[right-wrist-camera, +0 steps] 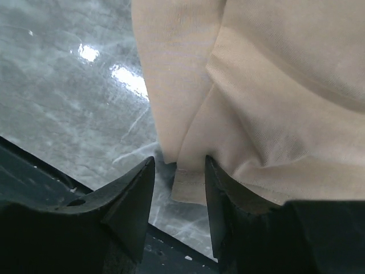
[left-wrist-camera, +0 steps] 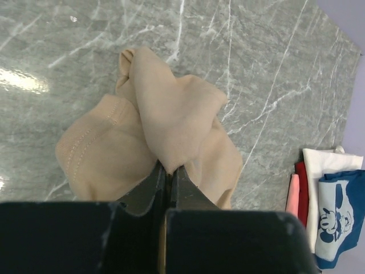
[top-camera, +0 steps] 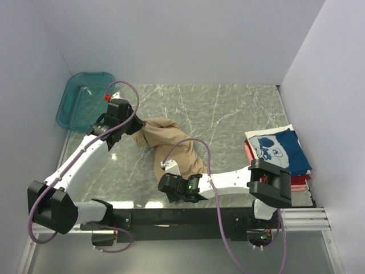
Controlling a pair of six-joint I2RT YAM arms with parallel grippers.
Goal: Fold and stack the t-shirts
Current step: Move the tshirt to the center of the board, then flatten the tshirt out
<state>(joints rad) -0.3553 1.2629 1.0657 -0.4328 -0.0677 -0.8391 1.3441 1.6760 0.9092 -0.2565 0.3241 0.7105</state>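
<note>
You have open grey marbled table (top-camera: 228, 108) beyond the crumpled plain tan cloth t-shirt (top-camera: 174, 148) in the middle, and between it and the folded stack of t-shirts (top-camera: 279, 149), navy blue on top, at the right edge. The teal plastic basket (top-camera: 80, 103) sits in the far left corner by the white walls (top-camera: 171, 40). Your left gripper (left-wrist-camera: 169, 171) is closed on a fold at the shirt's far end; your right gripper (right-wrist-camera: 178, 165) stands partly open at the near end, the hem between its fingers.
</note>
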